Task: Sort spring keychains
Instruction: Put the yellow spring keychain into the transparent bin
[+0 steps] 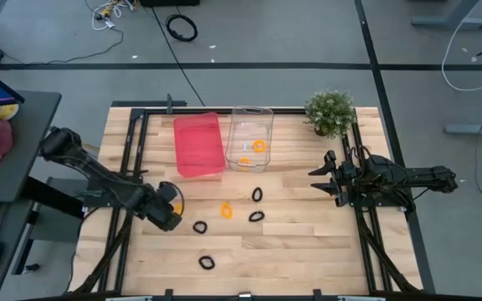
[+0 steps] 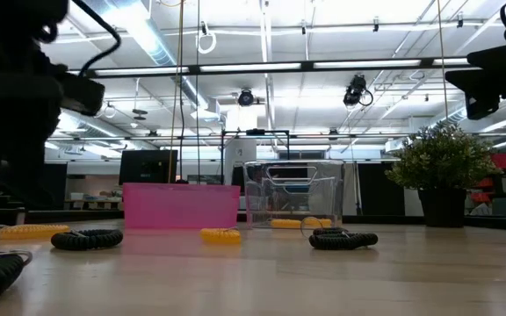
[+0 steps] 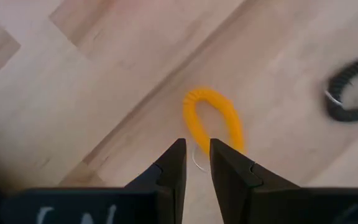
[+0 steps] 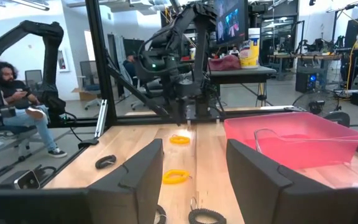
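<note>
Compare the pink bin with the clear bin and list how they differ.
The pink bin is opaque and tinted; the clear bin is see-through.
The pink bin shows nothing inside from above; the clear bin holds orange spring keychains.
In the low view the pink bin stands lower; the clear bin rises taller.
The pink bin sits nearer the left arm's side; the clear bin nearer the potted plant.
Both are open-topped rectangles, side by side.

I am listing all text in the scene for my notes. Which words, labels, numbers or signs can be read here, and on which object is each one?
None can be read with certainty.
Left end effector housing: pale marks, cut off, unreadable.
White and yellow container on the desk behind: label too small.
Screen behind the table: content blurred.
</note>
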